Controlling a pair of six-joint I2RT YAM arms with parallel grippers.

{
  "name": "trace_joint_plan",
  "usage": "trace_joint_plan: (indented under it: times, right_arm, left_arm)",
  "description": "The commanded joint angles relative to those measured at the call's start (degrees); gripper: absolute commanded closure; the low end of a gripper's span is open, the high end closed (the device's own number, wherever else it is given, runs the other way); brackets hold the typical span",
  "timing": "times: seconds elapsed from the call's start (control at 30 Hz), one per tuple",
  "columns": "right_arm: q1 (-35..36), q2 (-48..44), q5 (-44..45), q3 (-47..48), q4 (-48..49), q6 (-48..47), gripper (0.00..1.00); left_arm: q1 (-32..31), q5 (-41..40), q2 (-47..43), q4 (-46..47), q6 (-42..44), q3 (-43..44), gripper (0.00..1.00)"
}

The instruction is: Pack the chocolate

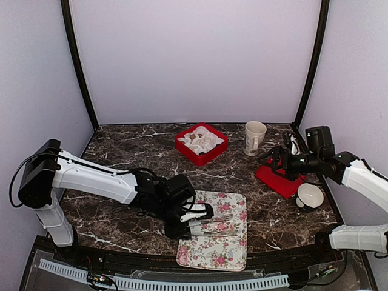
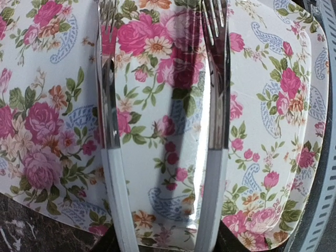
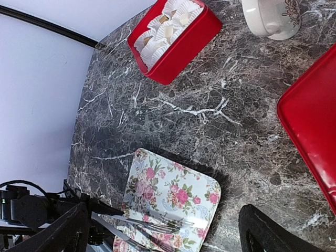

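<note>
Two forks (image 2: 215,105), the fingers of my left hand, reach over the floral tray (image 2: 47,105), at 6 o'clock on the tabletop (image 1: 133,145). Left hand (image 1: 203,213) is low over the tray; it is partly open. Right hand (image 1: 280,163) is spread wide and empty above the red lid (image 3: 315,126) at 3 o'clock. Chocolate (image 3: 169,32) sits in paper cups (image 3: 152,50) inside the red box (image 3: 184,47) at 12 o'clock. My judgement: grip the lid by one edge, carry it level, and square it over the box before lowering.

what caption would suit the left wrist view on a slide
Two shiny metal forks, the gripper's fingers, reach over a pink-rose floral tray
</note>
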Motion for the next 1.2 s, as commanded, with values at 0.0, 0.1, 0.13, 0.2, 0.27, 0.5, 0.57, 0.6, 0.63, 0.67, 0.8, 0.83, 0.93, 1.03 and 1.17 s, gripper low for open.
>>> trace_joint_plan:
  times: [0.0, 0.1, 0.13, 0.2, 0.27, 0.5, 0.57, 0.6, 0.63, 0.67, 0.8, 0.83, 0.93, 1.03, 1.17]
  right_arm:
    - [-0.43, 0.36, 0.16, 1.26, 1.41, -0.51, 0.0]
    - [-0.39, 0.78, 0.68, 2.52, 0.21, -1.41, 0.0]
    - [-0.41, 1.06, 0.78, 3.05, -0.25, -1.9, 0.0]
    - [-0.44, 1.72, 1.18, 4.1, -1.41, -2.88, 0.0]
    - [-0.46, 2.41, 1.66, 5.32, -2.82, -4.22, 0.0]
    - [-4.57, 5.99, 5.08, 11.81, -10.79, -10.78, 0.0]
    - [-8.88, 7.43, 5.18, 13.4, -13.17, -12.91, 0.0]
    - [-10.94, 8.19, 5.1, 14.15, -14.34, -13.78, 0.0]
    - [-13.12, 9.01, 4.66, 14.72, -15.44, -14.7, 0.0]
    - [-15.29, 10.33, 4.48, 15.51, -16.65, -15.81, 0.0]
    - [-21.31, 16.53, 8.25, 20.27, -22.35, -21.34, 0.03]
    - [-22.07, 18.1, 9.4, 21.4, -23.19, -22.81, 0.05]
    - [-24.04, 23.55, 12.43, 24.51, -24.48, -25.85, 0.08]
    - [-25.47, 29.15, 15.12, 27.79, -24.74, -28.67, 0.13]
    - [-26.66, 36.82, 18.03, 30.87, -25.01, -31.6, 0.19]
  left_arm:
    - [-0.28, 1.2, 1.06, -1.05, 7.0, 2.87, 0.52]
    - [-0.27, 1.43, 1.99, -1.47, 8.08, 4.36, 0.48]
    - [-0.28, 1.49, 2.21, -1.69, 8.26, 4.8, 0.43]
    - [-0.23, 1.33, 2.62, -2.68, 8.64, 5.72, 0.26]
    - [-0.21, 1.41, 2.74, -3.69, 8.84, 6.55, 0.21]
    - [0.3, -0.16, -2.51, -5.4, 7.46, 8.1, 0.07]
    - [0.86, -0.93, -4.26, -5.52, 6.84, 8.39, 0.07]
    - [1.13, -1.88, -4.77, -5.79, 6.82, 8.74, 0.06]
    - [1.44, -2.81, -5.04, -6.52, 6.83, 9.16, 0.06]
    - [2.0, -3.59, -5.1, -7.3, 6.75, 9.67, 0.01]
    - [4.72, -3.95, -5.3, -8.4, 5.55, 11.08, 0.01]
    - [5.28, -4.04, -5.39, -8.35, 5.33, 11.31, 0.01]
    - [7.0, -3.52, -5.71, -7.43, 4.02, 11.87, 0.01]
    - [8.64, -2.46, -5.7, -6.47, 2.3, 12.68, 0.01]
    - [12.09, 0.19, -6.08, -3.94, -1.29, 12.92, 0.01]
